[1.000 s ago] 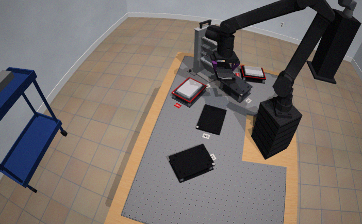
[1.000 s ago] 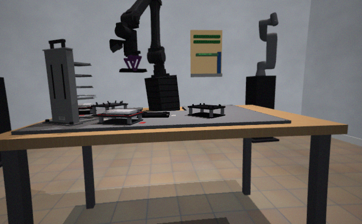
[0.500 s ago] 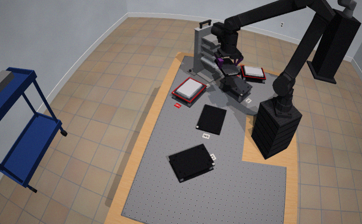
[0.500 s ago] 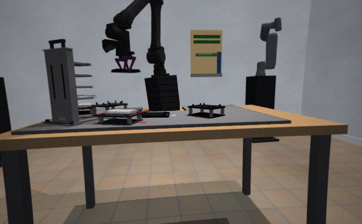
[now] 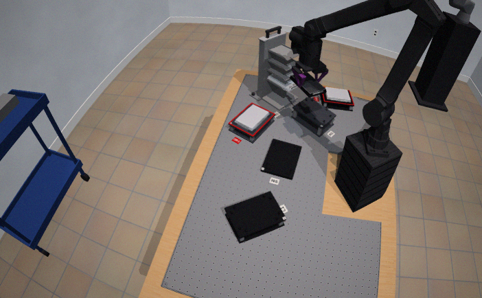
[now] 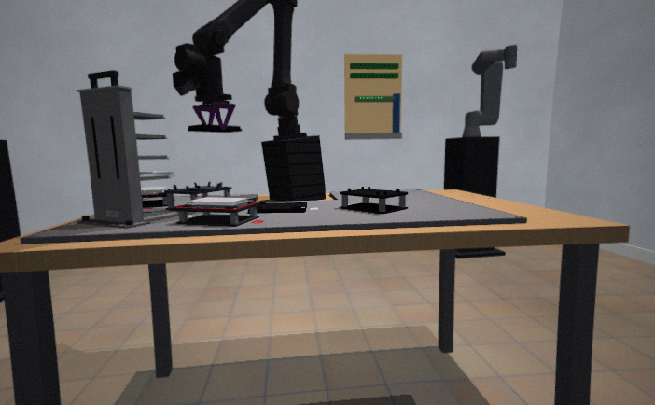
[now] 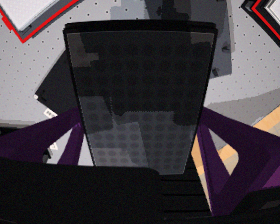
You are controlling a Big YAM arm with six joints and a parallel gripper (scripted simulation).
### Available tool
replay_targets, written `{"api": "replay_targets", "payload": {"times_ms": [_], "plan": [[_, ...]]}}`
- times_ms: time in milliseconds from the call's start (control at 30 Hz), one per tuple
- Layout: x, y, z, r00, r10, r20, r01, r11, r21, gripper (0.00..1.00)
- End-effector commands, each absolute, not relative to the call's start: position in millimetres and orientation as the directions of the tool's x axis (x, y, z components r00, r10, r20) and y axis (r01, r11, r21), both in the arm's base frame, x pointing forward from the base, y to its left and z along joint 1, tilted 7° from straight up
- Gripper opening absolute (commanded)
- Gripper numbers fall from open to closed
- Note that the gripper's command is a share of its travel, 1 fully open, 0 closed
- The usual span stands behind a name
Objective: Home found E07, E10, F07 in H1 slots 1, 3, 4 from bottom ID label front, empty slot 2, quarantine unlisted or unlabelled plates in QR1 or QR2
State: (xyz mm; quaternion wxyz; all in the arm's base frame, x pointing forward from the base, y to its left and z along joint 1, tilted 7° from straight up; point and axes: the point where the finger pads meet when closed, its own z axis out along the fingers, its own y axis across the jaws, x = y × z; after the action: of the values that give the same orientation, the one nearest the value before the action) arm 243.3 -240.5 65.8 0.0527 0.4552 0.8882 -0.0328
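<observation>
My gripper (image 5: 310,77) (image 6: 214,118) (image 7: 140,112) is shut on a dark, see-through plate (image 5: 313,88) (image 6: 215,128) (image 7: 140,90). Its purple fingers grip the plate's long sides and hold it level, high above the deck, just in front of the plate hotel H1 (image 5: 267,62) (image 6: 108,150). The hotel is a grey tower with a handle and several shelves facing the gripper. A pale plate (image 5: 285,87) (image 6: 153,189) seems to lie in the lowest slot; I cannot read any label.
Two red-rimmed nests each hold a white plate: one (image 5: 252,117) (image 6: 216,202) left of the hotel's front, one (image 5: 338,95) behind the gripper. A dark raised nest (image 5: 313,112) stands below the held plate. A flat black nest (image 5: 281,158) and a raised black nest (image 5: 255,215) (image 6: 373,196) lie nearer. The arm's base (image 5: 366,170) stands at the right.
</observation>
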Motion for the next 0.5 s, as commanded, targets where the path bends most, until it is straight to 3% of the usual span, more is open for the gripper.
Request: {"api": "replay_targets", "payload": {"times_ms": [0, 467], "plan": [[250.8, -266.6, 88.9, -0.644, 0.745, -0.177, 0.759, 0.651, -0.018, 0.86], [221.1, -296.9, 86.0, -0.785, 0.600, -0.155, 0.613, 0.788, -0.055, 0.86]]}}
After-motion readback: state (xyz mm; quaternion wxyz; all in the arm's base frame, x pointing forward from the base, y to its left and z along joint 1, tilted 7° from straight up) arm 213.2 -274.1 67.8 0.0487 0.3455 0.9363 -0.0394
